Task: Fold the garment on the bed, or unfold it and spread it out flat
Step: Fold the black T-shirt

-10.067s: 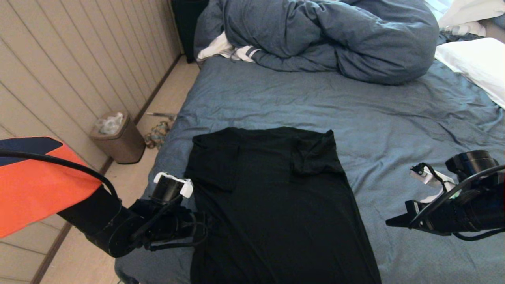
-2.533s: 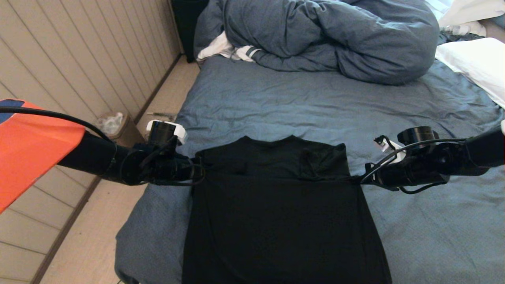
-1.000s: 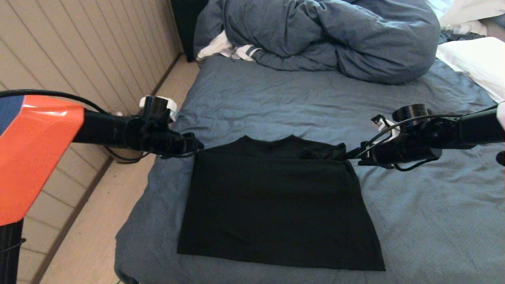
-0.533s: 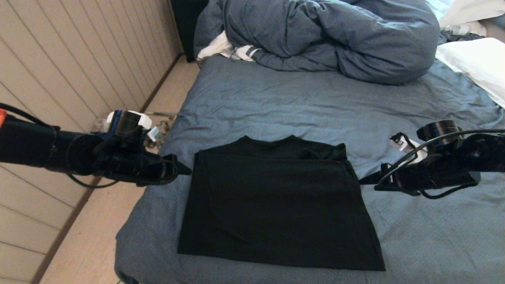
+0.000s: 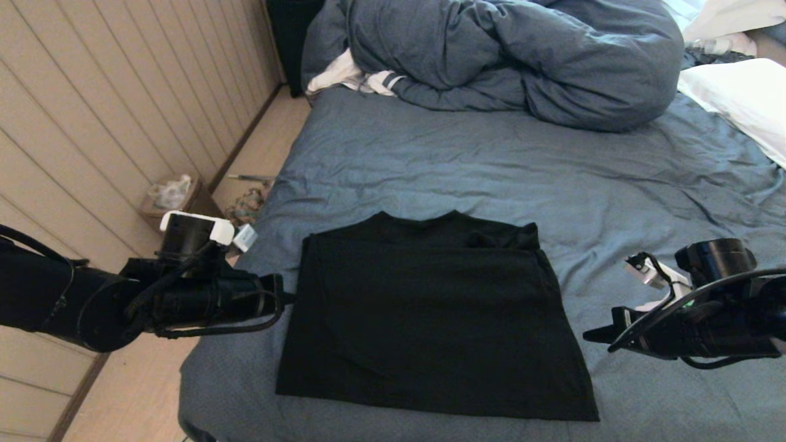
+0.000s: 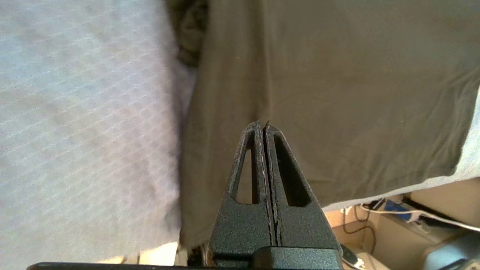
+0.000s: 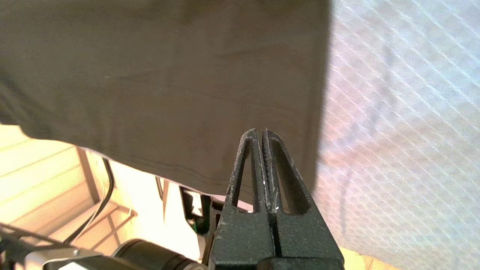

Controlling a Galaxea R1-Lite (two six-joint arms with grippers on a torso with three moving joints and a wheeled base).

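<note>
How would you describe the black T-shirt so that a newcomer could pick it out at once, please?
Start with the wide bed in its wrinkled slate-blue sheet. The black thin-fabric T-shirt lies at its near edge, folded into a flat rectangle. Unlike the bunched blue-grey duvet and white pillow at the far end, it is dark and flat.

A beige panelled wall (image 5: pixel 92 110) fills the left of the frame. Below it runs a pale floor (image 5: pixel 270 141), where a brown waste bin (image 5: pixel 175 199) stands at middle left.
</note>
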